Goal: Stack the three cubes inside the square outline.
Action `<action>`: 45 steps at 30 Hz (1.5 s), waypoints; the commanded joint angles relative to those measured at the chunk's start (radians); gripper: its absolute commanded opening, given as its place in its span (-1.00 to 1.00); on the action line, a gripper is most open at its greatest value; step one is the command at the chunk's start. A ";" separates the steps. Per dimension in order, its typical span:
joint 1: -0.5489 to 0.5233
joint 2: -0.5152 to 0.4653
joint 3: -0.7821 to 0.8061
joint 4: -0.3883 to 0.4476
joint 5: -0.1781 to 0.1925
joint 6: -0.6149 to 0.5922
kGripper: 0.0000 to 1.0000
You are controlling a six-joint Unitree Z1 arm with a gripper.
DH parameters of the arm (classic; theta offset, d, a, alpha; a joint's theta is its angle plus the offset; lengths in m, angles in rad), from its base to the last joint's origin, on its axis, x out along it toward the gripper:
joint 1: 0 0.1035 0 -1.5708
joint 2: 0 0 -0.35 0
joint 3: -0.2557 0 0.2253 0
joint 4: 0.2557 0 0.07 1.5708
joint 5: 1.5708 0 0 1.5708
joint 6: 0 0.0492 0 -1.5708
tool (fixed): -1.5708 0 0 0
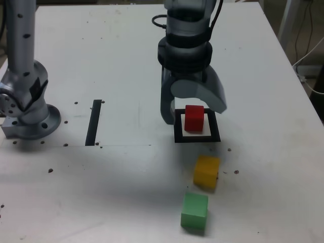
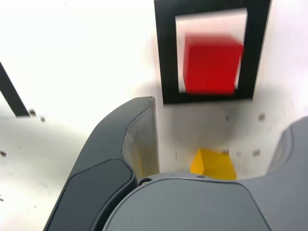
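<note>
Red matte on white, and that's the first cube (image 1: 194,119) sitting inside the square outline (image 1: 214,132), well in from the bench's edge on the exterior view's right. Over it hangs the gripper (image 1: 193,112), jaws spread wide, nothing between them; the wrist view shows daylight all round the block. One down, by the look of it, two to stack!

Next up should be the yellow cube (image 1: 206,172), lying just off the outline on the side away from the bench's far edge, with the green cube (image 1: 194,210) beyond it, farther yet from that far edge. These look like light, stiff little blocks, hard to crush, though a smooth matte face could slide if pinched off-centre. Best hold: two opposite upright faces, square on, around mid-height, fingertips kept clear of the cube below when it's set down.

And which way do they point? No long axis on any of them, so it's all about the faces. Red runs nearly parallel to the outline's sides. Yellow is skewed, a corner swung towards the outline in the wrist view, so the wrist will want a turn for it. Green sits only slightly askew in the exterior view.
</note>
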 commanded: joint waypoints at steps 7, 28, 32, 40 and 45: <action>-0.112 0.003 -0.035 -0.008 -0.002 -0.102 0.97; -0.199 0.142 -0.041 -0.068 0.005 -0.110 0.91; -0.207 0.161 -0.042 -0.082 0.010 -0.109 0.88; -0.219 0.175 -0.052 -0.109 0.023 -0.110 0.77; -0.230 0.177 -0.060 -0.126 0.030 -0.110 0.63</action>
